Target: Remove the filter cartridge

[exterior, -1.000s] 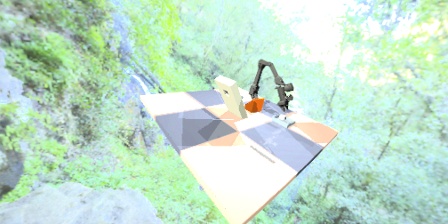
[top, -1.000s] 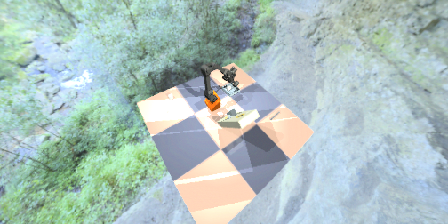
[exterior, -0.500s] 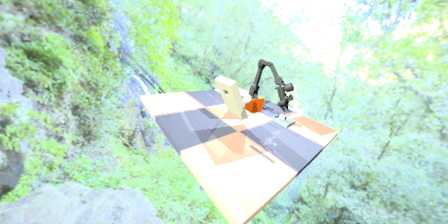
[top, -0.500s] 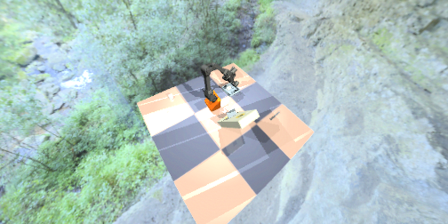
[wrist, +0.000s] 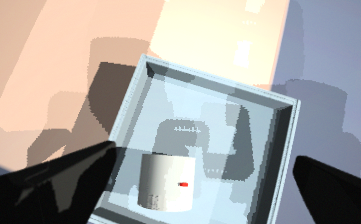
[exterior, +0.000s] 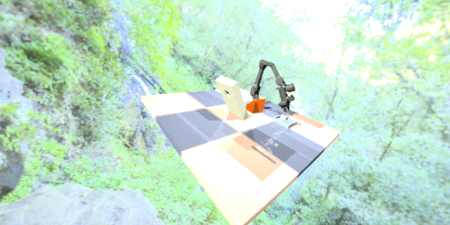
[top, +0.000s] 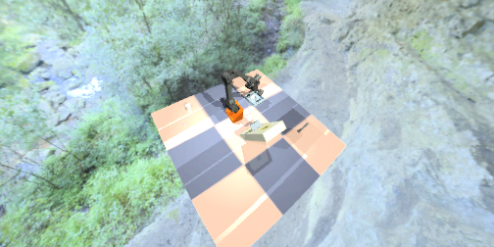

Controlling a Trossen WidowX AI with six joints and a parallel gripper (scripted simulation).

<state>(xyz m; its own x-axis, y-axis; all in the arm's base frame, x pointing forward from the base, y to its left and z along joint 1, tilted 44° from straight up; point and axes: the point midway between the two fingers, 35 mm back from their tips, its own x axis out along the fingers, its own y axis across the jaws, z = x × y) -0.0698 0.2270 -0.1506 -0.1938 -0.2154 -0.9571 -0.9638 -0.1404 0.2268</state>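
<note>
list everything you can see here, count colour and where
filter cartridge: one, pale grey cylinder with a small red mark, lying on its side on the tray floor near the tray's front wall
tray: one, light blue-grey, square with raised walls, on the checkered floor under the gripper
service panel: one, cream, tilted slab beside the arm's base
thin dark bar: one, lying on an orange patch of floor, apart from the tray
checkered floor: one, orange, cream and grey squares
arm base: one, orange
arm: one, dark grey, bent over the tray
gripper: one, black fingers wide open above the cartridge, holding nothing
</note>
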